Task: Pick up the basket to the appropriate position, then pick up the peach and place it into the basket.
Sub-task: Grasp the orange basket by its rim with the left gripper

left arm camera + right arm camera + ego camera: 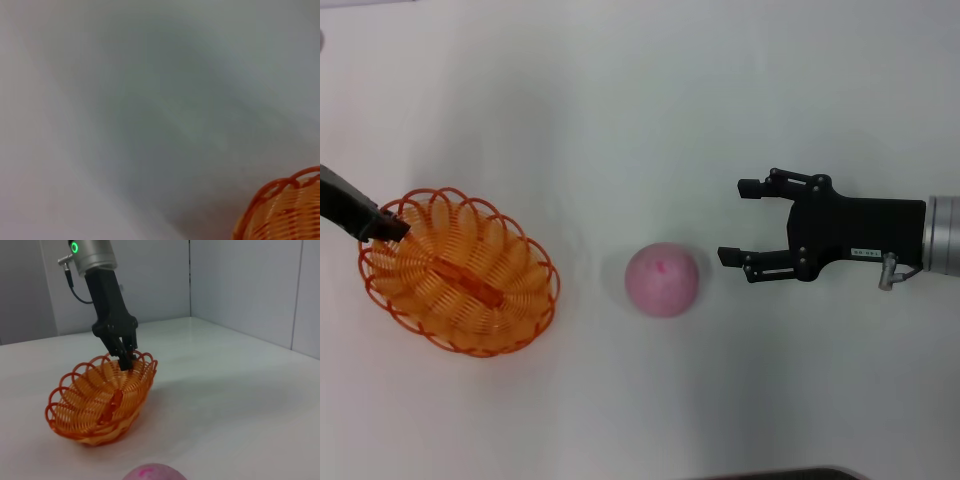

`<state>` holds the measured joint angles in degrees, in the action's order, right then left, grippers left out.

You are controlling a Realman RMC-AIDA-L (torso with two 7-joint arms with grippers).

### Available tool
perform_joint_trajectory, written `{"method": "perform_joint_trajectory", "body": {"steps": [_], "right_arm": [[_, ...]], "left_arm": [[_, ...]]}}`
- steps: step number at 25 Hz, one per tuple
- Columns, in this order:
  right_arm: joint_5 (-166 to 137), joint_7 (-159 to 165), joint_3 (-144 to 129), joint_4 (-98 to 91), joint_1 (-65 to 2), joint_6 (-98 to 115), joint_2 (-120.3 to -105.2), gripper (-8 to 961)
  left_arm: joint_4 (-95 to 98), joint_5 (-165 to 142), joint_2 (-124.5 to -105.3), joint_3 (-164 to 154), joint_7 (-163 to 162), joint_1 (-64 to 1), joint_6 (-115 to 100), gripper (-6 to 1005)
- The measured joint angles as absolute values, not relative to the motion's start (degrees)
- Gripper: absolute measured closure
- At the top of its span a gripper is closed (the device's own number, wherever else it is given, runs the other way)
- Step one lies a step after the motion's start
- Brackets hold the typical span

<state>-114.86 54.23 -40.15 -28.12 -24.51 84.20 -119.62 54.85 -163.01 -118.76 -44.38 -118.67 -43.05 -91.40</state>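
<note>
White tabletop (620, 100), grey wall panels behind. Basket (460, 272) sits left of centre, tilted, long axis diagonal. Left end effector (388, 228) is clamped on its scalloped rim at the far-left edge, arm slanting down from above. Peach (662, 279) rests between basket and right end effector (737, 222), just beside the lower finger. Right end effector lies level, fingers spread, pointing leftward; peach lies slightly nearward of its centreline. Right arm is nearer the peach.

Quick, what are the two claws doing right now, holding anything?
Left gripper: closed on the rim of the orange basket, which sits tilted.
Right gripper: open, holding nothing, just beside the pink peach.
</note>
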Motion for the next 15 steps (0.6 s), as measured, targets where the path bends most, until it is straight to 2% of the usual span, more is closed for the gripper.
{"method": "perform_joint_trajectory", "body": {"steps": [9, 15], "right_arm": [[-114.85, 54.32, -40.03, -28.13, -24.45, 84.35, -119.62, 12], [-114.78, 54.91, -40.03, -28.12, -24.58, 84.41, -119.62, 12]], "left_arm": [[49.69, -162.32, -115.37, -37.96, -124.74, -45.01, -96.35, 924], [46.68, -161.99, -113.77, -34.93, -127.70, -45.04, -98.30, 930]]}}
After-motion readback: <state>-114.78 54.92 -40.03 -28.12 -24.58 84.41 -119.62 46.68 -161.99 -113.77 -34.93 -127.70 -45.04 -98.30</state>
